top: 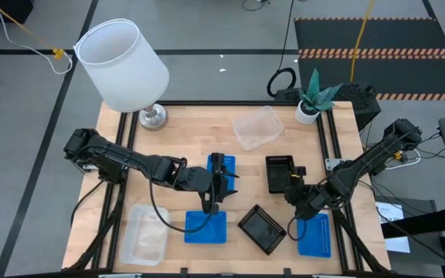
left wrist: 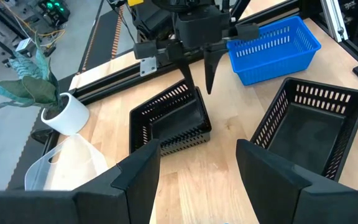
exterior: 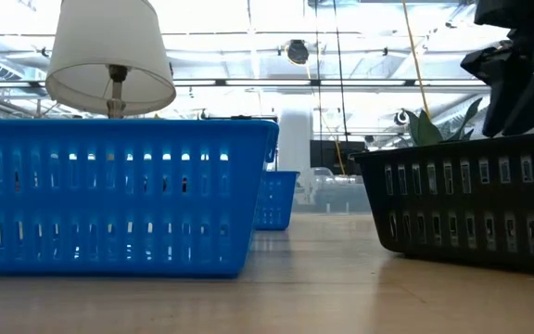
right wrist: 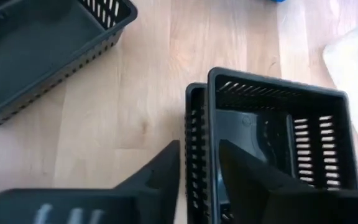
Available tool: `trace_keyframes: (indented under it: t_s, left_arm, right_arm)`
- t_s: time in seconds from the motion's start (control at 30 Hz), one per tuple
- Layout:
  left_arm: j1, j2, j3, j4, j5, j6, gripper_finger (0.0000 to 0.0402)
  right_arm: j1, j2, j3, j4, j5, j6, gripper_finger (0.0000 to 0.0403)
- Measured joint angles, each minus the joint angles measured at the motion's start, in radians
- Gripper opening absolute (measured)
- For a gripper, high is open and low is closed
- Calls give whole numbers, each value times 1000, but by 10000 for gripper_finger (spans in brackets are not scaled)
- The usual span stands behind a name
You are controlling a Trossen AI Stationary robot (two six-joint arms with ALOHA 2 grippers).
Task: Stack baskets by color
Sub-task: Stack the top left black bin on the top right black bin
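High view, measured from the lamp (top: 122,66): the left gripper (top: 216,184), open and empty, hangs between two blue baskets (top: 206,225). The right gripper (top: 294,188), part-open, straddles the nested black baskets' (top: 279,171) wall. Wooden table (top: 184,131), grey floor.

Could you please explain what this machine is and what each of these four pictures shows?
It is a robot with two dark arms, each ending in a two-finger gripper, sorting baskets by colour. One picture looks straight down on the wooden table, one looks level across its top, and two come from cameras on the wrists. On the table lie blue baskets, clear baskets, a nested black pair and a loose black basket, plus a lamp and a potted plant. The left gripper is open and empty. The right gripper hovers at the black pair's rim.
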Motion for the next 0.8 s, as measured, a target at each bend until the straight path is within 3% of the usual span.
trace_keyframes:
  t_s: [0.23,0.8]
  left_arm:
    - [0,0,0,0,0,0,214]
    - [0,0,0,4,0,14,214]
  right_arm:
    - [1,0,0,0,1,-1,6]
    - [-3,-12,0,28,2,22,3]
